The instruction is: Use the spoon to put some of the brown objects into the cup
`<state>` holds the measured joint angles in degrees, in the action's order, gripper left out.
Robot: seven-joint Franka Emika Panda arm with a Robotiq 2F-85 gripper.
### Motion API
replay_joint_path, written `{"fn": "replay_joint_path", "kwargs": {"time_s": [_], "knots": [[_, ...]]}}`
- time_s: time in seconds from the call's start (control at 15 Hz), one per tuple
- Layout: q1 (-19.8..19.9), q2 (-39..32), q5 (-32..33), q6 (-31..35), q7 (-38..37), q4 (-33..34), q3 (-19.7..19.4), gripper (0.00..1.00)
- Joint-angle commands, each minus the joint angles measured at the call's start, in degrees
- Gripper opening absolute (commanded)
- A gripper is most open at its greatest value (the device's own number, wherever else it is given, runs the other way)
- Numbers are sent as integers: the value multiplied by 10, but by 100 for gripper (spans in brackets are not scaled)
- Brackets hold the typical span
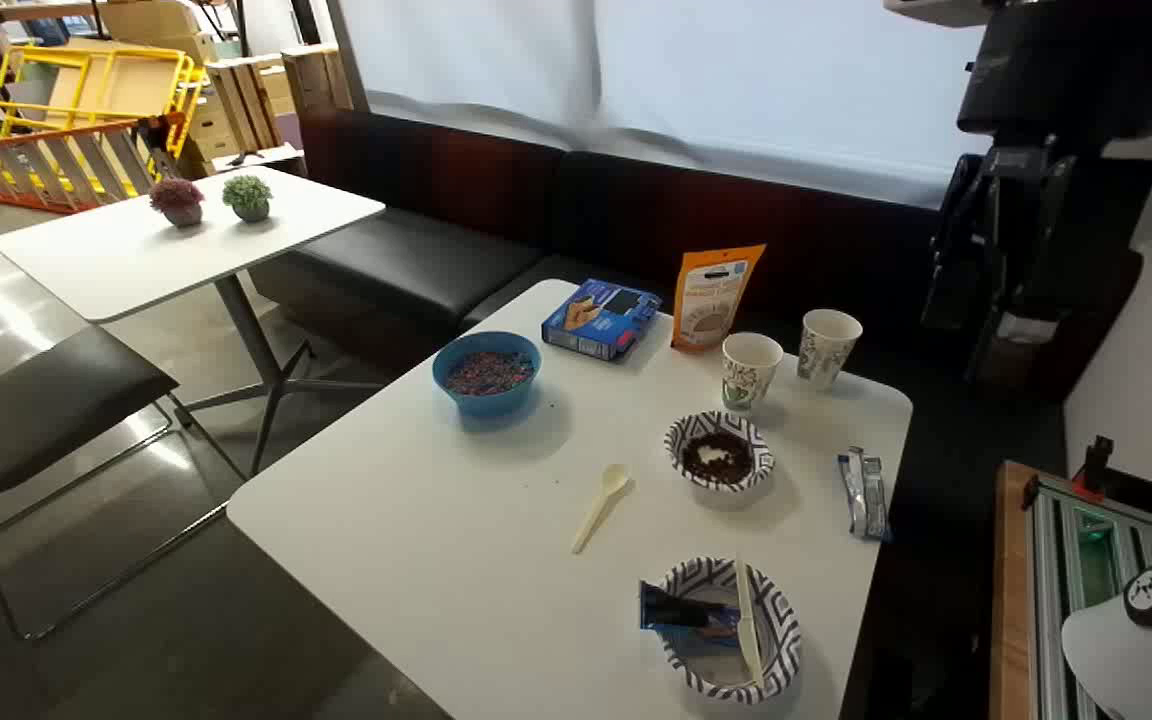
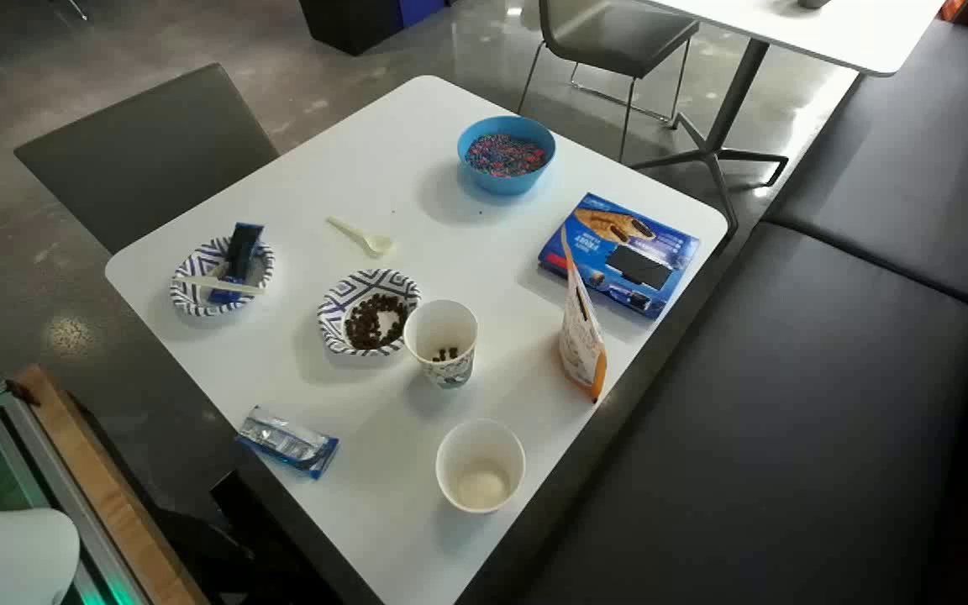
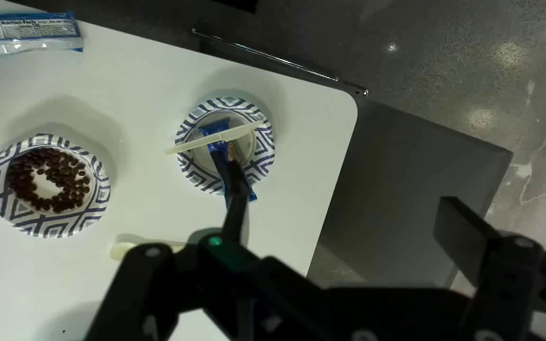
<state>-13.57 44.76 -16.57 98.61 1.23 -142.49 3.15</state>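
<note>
While the cream spoon (image 1: 598, 511) lies on my desk (image 1: 436, 540), I've got the patterned paper bowl (image 1: 677, 441) of dark brown pieces (image 1: 733, 464) to its right, then a paper cup (image 2: 452, 371) with a few inside; last, my gripper (image 3: 343, 195), fingers wide apart.

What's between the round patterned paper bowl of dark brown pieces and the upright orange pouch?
A white patterned paper cup with a few dark brown pieces inside, seen in an exterior view.
</note>
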Motion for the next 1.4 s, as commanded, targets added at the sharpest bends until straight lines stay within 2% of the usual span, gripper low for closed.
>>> {"fn": "replay_joint_path", "kwargs": {"time_s": [0.0, 1.2, 1.33], "knots": [[15, 0, -7, -4, 8, 2, 10, 100], [15, 0, -7, -4, 8, 2, 10, 100], [25, -41, 56, 18, 35, 24, 30, 100]]}}
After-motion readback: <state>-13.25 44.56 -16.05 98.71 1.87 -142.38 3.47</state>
